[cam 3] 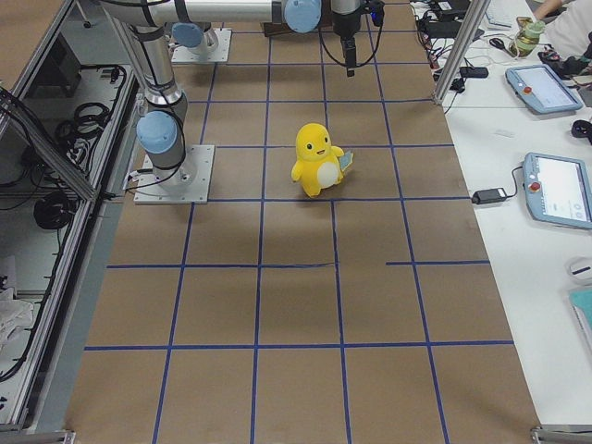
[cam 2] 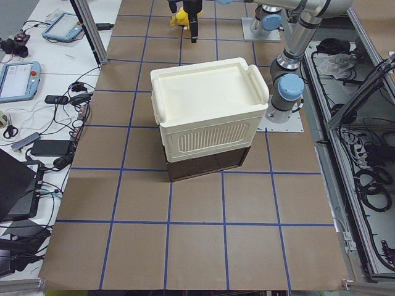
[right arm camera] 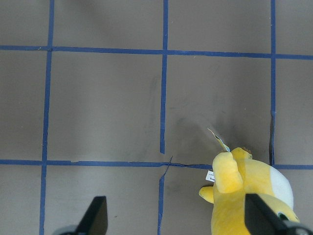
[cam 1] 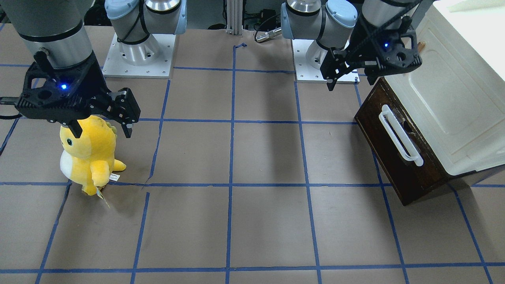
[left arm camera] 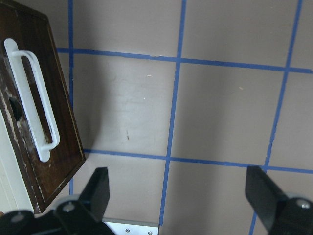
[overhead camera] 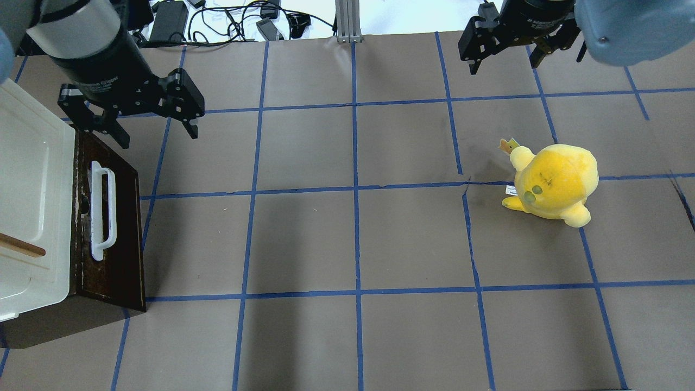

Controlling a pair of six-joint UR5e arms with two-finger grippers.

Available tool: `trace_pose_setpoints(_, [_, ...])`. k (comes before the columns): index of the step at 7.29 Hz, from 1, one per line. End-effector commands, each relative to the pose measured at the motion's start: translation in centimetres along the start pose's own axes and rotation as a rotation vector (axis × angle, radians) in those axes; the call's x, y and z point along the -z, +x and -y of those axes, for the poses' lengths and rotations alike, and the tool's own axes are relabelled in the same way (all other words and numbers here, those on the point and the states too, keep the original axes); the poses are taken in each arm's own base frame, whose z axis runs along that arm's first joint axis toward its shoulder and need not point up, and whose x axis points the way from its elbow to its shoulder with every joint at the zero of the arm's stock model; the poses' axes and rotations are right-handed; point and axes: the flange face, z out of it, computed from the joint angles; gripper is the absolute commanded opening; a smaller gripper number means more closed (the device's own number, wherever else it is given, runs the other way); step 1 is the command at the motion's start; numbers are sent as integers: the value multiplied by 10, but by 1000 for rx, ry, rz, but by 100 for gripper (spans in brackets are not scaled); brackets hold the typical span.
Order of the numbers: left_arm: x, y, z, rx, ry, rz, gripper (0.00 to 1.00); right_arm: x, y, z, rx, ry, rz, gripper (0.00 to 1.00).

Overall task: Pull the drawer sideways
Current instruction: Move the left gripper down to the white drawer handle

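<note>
The dark brown drawer [cam 1: 388, 157] with its long white bar handle [cam 1: 400, 136] sits under a cream-white cabinet [cam 1: 453, 98], its front facing the table's middle. It also shows in the overhead view [overhead camera: 122, 233] and the left wrist view [left arm camera: 34, 122]. My left gripper [overhead camera: 157, 136] is open and empty, hovering above the drawer's far end, apart from the handle [overhead camera: 102, 209]. In the front-facing view the left gripper [cam 1: 351, 83] hangs over the drawer's corner near the robot's base. My right gripper [overhead camera: 504, 65] is open and empty, far from the drawer.
A yellow plush toy [overhead camera: 554, 182] stands on the right half of the table, below my right gripper [cam 1: 102, 132]. The cabinet's top door carries a small wooden handle [overhead camera: 21, 247]. Blue tape lines grid the brown table. The arm bases [cam 1: 138, 55] stand at the robot's edge.
</note>
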Motion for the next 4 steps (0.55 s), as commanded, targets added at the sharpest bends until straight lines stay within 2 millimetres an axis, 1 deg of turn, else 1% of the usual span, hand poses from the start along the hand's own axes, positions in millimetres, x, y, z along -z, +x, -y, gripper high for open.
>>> trace_pose_setpoints(1, [-75, 21, 6, 105, -137, 91, 100, 0, 0, 0, 0, 0, -1, 100])
trace_pose_setpoints(2, [-112, 22, 9, 87, -176, 222, 100, 0, 0, 0, 0, 0, -1, 100])
trace_pose_setpoints(3, [-137, 33, 8, 41, -179, 364, 100, 0, 0, 0, 0, 0, -1, 100])
trace_pose_setpoints(4, [-163, 43, 11, 5, -194, 469, 100, 0, 0, 0, 0, 0, -1, 100])
